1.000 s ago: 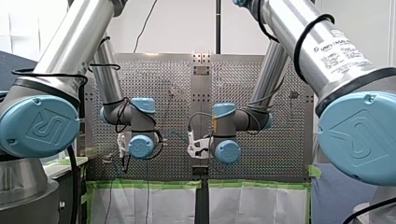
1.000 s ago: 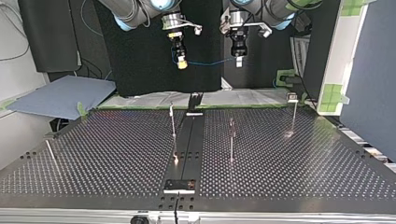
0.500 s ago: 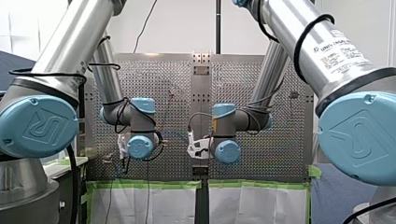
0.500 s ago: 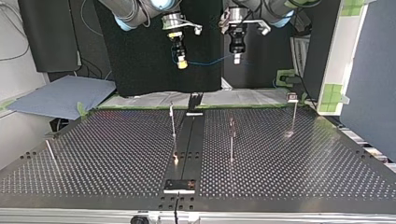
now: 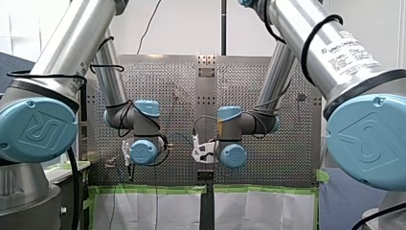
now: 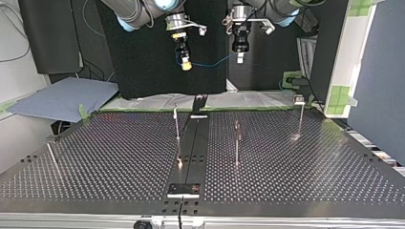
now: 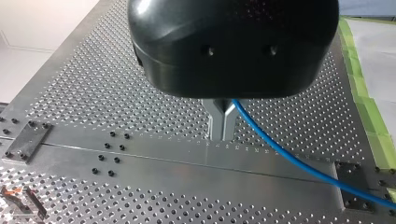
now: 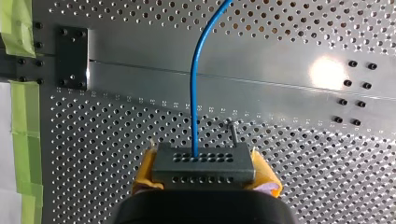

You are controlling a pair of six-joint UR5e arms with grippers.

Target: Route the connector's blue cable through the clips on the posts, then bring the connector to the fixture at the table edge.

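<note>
- Holding the dark grey, hole-studded block connector clenched between its yellow pads, my right gripper hangs high over the table edge nearest the arms.
- My left gripper hangs just beside it, its metal fingers pinched together on the thin blue cable.
- The cable spans the gap between the two grippers with a slight sag. Its long axis runs left to right in the top view, well above the perforated metal table.
- The thin metal posts stand lower and nearer the top view's camera. One is roughly below my right gripper, another roughly below my left, and a third is off to the right.
- The cable touches none of them. The clips are too small for me to read.
- I judge the coming move to be down and outward, keeping the span crosswise.
- A black bracket at the far table edge may be the fixture.
- A black drape backs the arms.
</note>
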